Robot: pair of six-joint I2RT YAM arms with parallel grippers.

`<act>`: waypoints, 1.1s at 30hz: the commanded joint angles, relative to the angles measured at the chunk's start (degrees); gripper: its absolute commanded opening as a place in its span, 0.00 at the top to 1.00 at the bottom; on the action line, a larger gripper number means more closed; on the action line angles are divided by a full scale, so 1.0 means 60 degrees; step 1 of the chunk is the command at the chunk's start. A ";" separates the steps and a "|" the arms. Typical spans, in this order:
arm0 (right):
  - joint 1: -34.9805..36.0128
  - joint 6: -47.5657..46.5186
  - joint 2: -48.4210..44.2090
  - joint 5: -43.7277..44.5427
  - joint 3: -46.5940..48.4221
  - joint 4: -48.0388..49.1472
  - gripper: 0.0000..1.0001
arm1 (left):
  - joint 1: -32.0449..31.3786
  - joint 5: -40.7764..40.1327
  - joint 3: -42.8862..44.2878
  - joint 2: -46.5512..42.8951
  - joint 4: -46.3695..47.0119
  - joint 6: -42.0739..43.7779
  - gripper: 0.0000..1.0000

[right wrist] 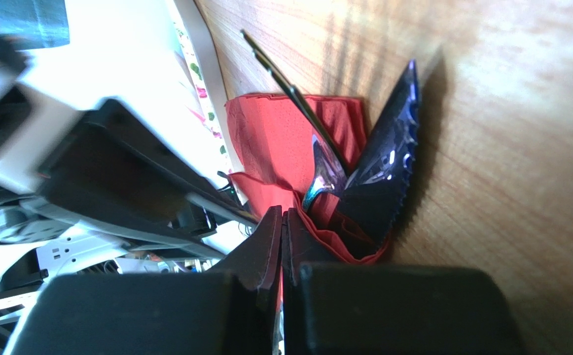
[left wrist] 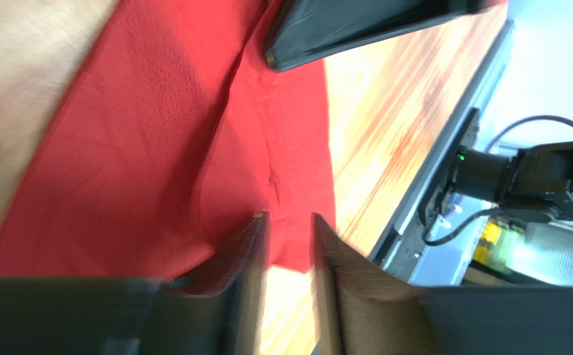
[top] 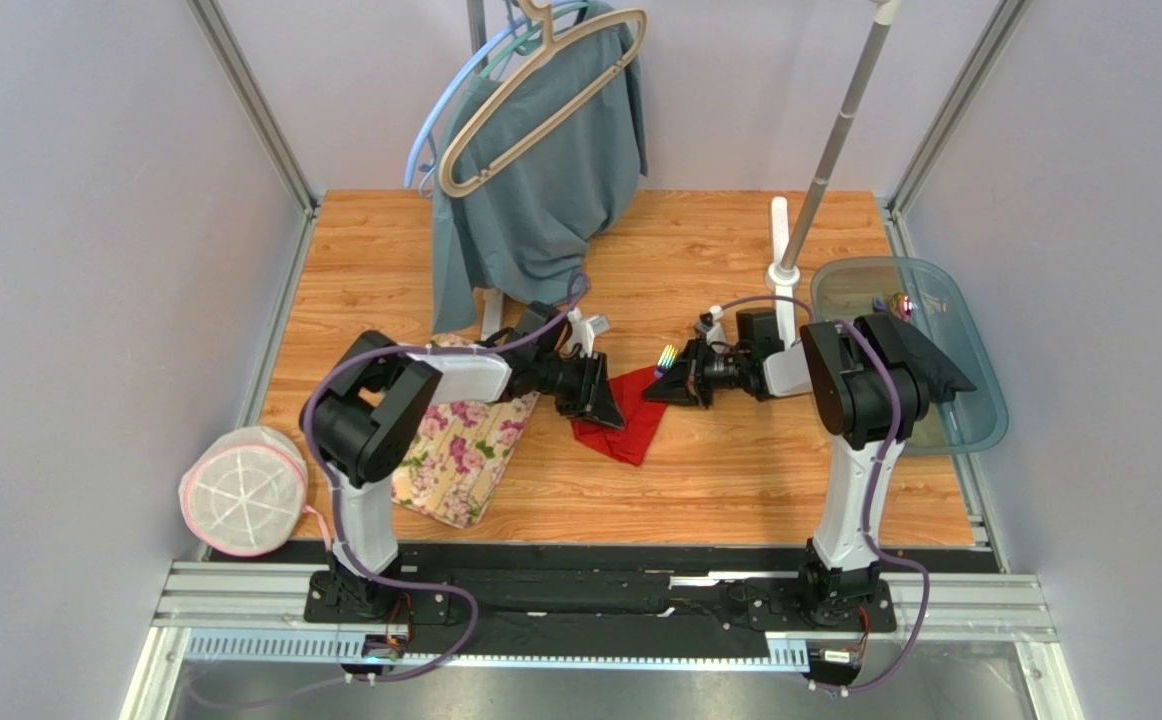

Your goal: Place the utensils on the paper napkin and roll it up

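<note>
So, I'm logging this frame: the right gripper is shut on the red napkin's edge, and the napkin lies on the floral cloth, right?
Not quite: the paper napkin lies on the bare wooden table, beside the floral cloth, as the top external view shows. The right gripper is shut on the napkin's edge.

Three cameras, one shared patch: the red paper napkin (top: 625,428).
The top camera looks down from high behind me, far off, with the paper napkin near mid-frame. My left wrist camera sits right over the paper napkin (left wrist: 141,148), filling its view with red. My right wrist camera skims low beside the paper napkin (right wrist: 282,140), facing my left arm (right wrist: 97,170) beyond it.
</note>
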 commanded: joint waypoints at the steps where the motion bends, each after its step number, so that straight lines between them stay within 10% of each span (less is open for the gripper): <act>1: -0.0129 -0.0907 0.0307 0.0993 0.0023 -0.1241 1.00 | 0.0205 -0.1140 0.0075 -0.1504 -0.1498 0.0677 0.57; 5: -0.0114 -0.1010 0.0307 0.1067 0.0096 -0.1432 1.00 | 0.0556 -0.2265 0.0089 -0.1783 -0.2512 0.1043 0.31; 16: -0.0100 -0.1230 0.0321 0.1228 0.0287 -0.1842 1.00 | 0.0616 -0.4261 0.0631 -0.1491 -0.3803 0.1513 0.30; 33: 0.0018 -0.1508 0.0394 0.1345 0.0477 -0.2194 1.00 | 0.0572 -0.1582 0.0426 0.0091 -0.0614 -0.0318 0.34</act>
